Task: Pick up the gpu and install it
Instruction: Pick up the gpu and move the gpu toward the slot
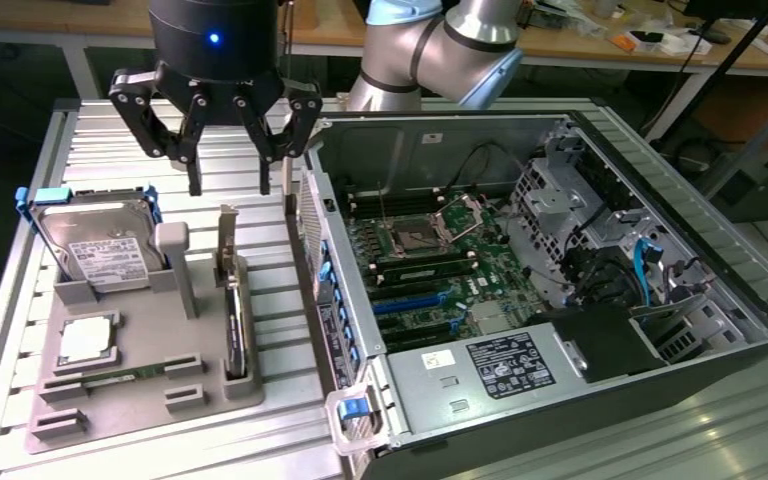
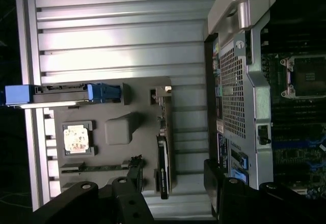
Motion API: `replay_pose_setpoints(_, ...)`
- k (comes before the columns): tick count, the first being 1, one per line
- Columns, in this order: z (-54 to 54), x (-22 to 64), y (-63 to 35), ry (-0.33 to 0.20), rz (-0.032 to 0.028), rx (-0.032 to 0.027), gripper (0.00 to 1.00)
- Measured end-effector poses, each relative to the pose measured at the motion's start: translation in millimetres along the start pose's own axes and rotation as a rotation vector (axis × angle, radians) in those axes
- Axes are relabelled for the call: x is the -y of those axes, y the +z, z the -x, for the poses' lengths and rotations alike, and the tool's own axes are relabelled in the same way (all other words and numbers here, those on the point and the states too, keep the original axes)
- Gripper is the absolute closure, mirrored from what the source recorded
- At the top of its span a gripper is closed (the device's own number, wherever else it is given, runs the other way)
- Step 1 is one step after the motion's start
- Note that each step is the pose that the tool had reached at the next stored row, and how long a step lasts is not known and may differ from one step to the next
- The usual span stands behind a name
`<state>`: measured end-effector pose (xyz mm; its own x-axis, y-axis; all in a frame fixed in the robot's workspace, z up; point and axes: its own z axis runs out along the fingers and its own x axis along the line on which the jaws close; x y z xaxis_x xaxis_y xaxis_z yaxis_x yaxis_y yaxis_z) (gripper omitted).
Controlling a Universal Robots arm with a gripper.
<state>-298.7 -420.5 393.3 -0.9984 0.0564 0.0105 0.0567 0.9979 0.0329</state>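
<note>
Grey tray (image 1: pixel 131 405) at the exterior view's lower left holds the gpu (image 1: pixel 235 320) on edge in its right slot, with drive (image 1: pixel 97 248) and chip (image 1: pixel 87 341) alongside; claw (image 1: pixel 237 180) hangs spread above, open case (image 1: pixel 584 115) close on the right

Open overhead, tight sideways
Leaves free air over the upright gpu (image 1: pixel 235 320) at the holder's (image 1: pixel 131 400) case-side edge; meets the computer case (image 1: pixel 424 140) just beside, grey post (image 1: pixel 175 262) opposite.

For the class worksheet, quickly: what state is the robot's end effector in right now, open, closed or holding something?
End effector: open, holding nothing, above the gpu.
</note>
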Motion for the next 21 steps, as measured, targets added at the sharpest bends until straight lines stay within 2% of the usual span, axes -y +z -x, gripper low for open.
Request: replay_pose_setpoints(21,0.5,8.3,-0.3,0.0,0.0,0.0,0.4)
